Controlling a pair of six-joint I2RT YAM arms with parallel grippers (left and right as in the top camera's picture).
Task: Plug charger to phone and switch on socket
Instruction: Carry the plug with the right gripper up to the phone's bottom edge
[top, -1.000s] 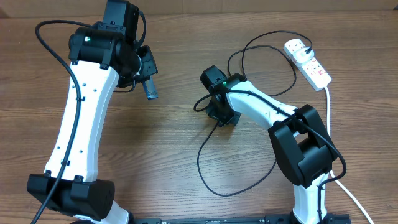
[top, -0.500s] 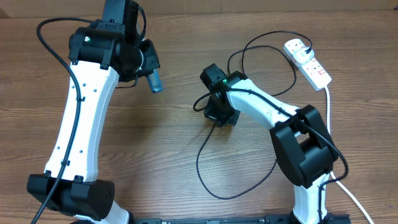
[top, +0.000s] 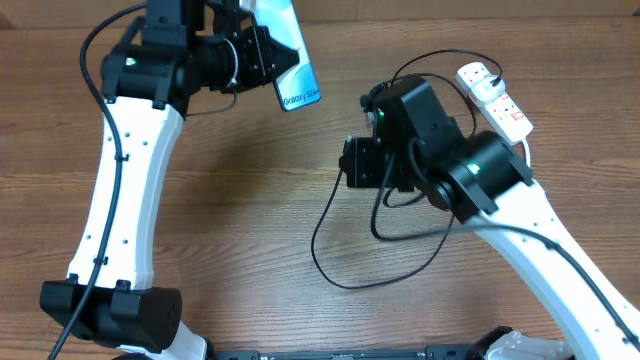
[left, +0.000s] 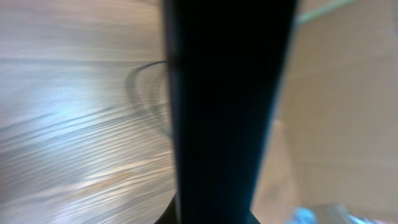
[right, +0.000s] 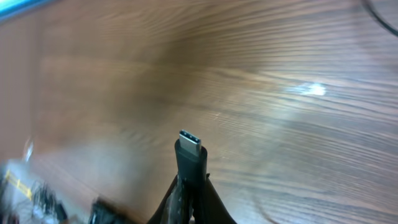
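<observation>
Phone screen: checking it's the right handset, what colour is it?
The phone screen is light blue with small dark text; clearest overhead.

Place: robot test bench of the lab or workshop kind; the room beyond the bench is out of view.
Surface: table with a brown wood grain and a dull sheen.
Fixtures: two white-and-black jointed arms, left arm and right arm, based at the near edge; black rail between the bases.
Backdrop: plain brown board along the far edge, cardboard-like.
Power: white power strip with red switches, far right; thin black charger cable looped over the wood.
</observation>
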